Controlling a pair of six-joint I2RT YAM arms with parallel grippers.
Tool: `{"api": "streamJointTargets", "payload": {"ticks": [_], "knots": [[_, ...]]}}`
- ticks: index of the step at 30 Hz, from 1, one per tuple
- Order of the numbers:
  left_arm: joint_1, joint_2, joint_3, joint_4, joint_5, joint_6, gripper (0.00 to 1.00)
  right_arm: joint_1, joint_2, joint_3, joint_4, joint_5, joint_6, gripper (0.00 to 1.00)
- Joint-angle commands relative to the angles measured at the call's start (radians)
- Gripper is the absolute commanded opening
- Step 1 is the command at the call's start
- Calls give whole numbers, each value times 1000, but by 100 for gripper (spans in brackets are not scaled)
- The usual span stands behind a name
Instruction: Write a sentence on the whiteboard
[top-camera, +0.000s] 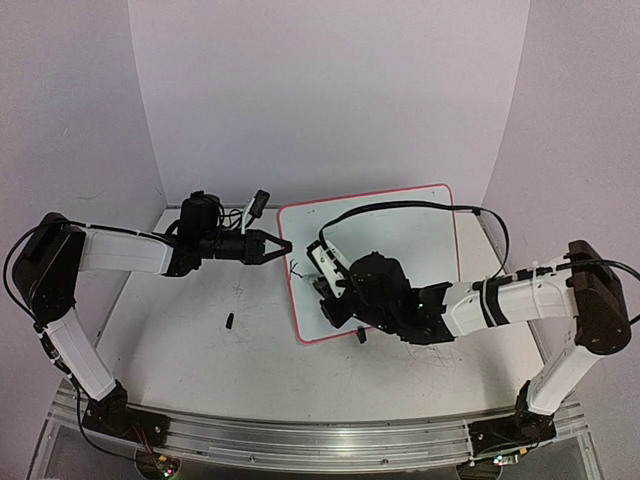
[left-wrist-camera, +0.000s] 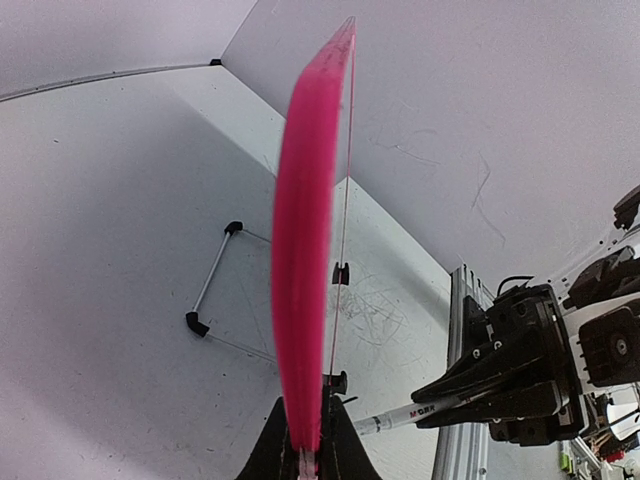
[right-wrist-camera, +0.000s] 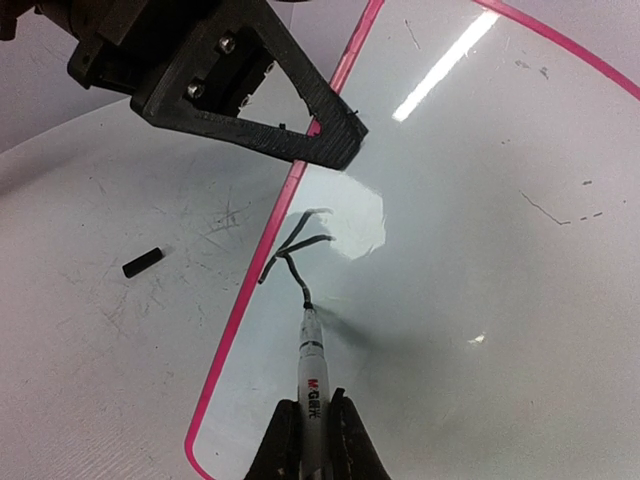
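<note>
The step in hand looks like the opening letter of the sentence (right-wrist-camera: 297, 243). Only a few thin black strokes, forking like a K, lie just inside the left edge of the flat white whiteboard with the thin pink rim (right-wrist-camera: 480, 250). To do it well, I judge the tip should ride with light, even pressure and make small strokes. The line should head right across the bare board, level with its edge, leaving room for the remaining words. Pressing hard could slide the board on the scuffed grey-white worktop (right-wrist-camera: 100, 360).

The right tool (right-wrist-camera: 310, 428) is narrow, its fingers closed on the barrel of the white marker pen with a black tip (right-wrist-camera: 311, 365). The tip touches the board at the foot of the strokes. Beyond it, the left tool (right-wrist-camera: 328, 138) is pinched onto the pink rim just beside the writing, bracing the board. A short black stub (right-wrist-camera: 142, 264) lies apart on the worktop, left of the board.
</note>
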Motion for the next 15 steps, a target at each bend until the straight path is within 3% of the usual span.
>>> {"api": "streamJointTargets", "payload": {"ticks": [1, 15], "knots": [[1, -24, 4, 45, -6, 25, 8, -12, -114, -18, 30, -27, 13, 0], [1, -26, 2, 45, -6, 28, 8, -35, -46, 0, 64, -81, -6, 0]]}}
